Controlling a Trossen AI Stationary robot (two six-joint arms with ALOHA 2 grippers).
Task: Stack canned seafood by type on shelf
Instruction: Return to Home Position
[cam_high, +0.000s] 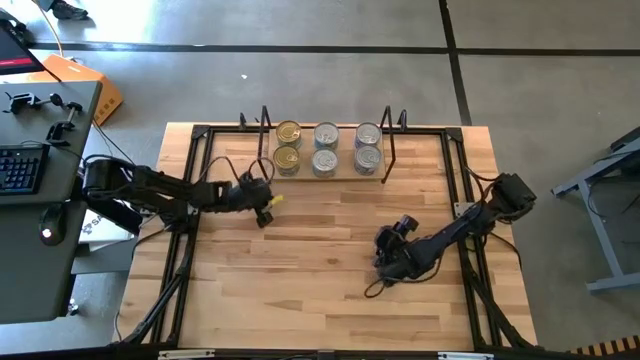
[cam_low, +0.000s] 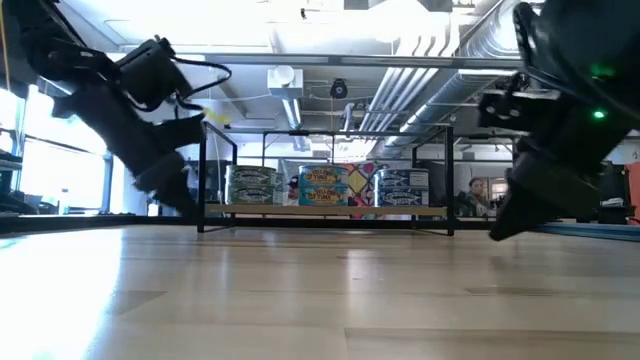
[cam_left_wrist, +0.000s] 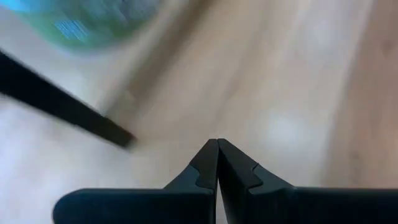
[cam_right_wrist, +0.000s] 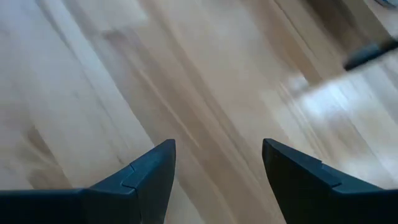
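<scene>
Left jaws: closed, tips pressed together, nothing held. They are over the bare worktop (cam_high: 300, 270) at the end of the left arm (cam_high: 150, 190). In the left wrist view a black bar (cam_left_wrist: 68, 109) crosses just ahead of them; the blue-green shape (cam_left_wrist: 87, 22) beyond it is too blurred to identify.

Right jaws: open, set wide apart, nothing between them, bare wood beneath. They sit at the end of the right arm (cam_high: 460, 225), well apart from the left jaws.

The shelf (cam_high: 305, 177) stands near the left jaws and farther from the right jaws. On it the tins (cam_high: 326, 135) stand in three columns. The gold-lidded tins (cam_high: 288, 132) are closest to the left jaws and the silver-lidded tins (cam_high: 367, 158) fill the other two columns. The low view shows them apparently two high on the board
</scene>
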